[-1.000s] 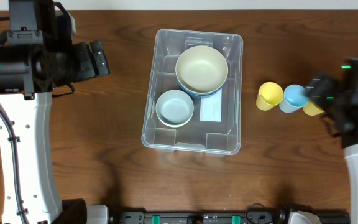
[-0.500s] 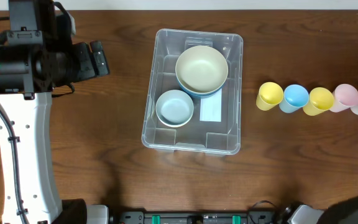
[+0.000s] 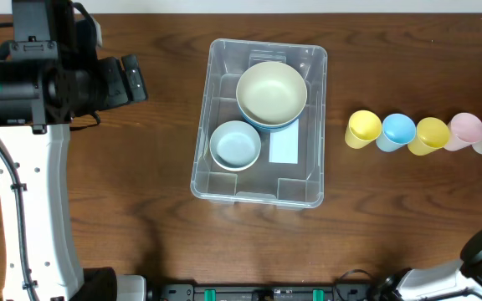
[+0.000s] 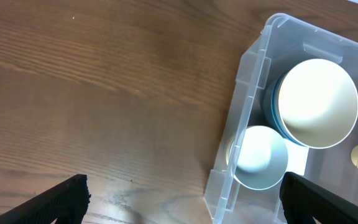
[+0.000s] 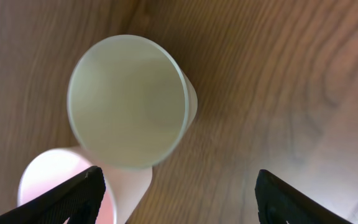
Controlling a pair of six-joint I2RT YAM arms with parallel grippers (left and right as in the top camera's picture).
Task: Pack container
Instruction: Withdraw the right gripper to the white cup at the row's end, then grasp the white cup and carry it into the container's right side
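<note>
On my counter [image 3: 141, 209] the container [image 3: 201, 142] sits in the middle, with a big cream bowl [image 3: 271, 92] at its far end and a small blue bowl [image 3: 235, 144] nearer me. Five cups [image 3: 432, 134] line up toward the right edge. My left hand [image 4: 185, 205] gapes wide and empty near the left edge. My right hand [image 5: 179, 199] does likewise over the palest cup [image 5: 128, 99].

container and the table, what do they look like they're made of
Container: likely clear, glossy plastic; wood grain shows through its walls and the rim catches light. Table: dark brown wood or wood-look laminate, with visible grain and a slight sheen; which one cannot be told.
</note>
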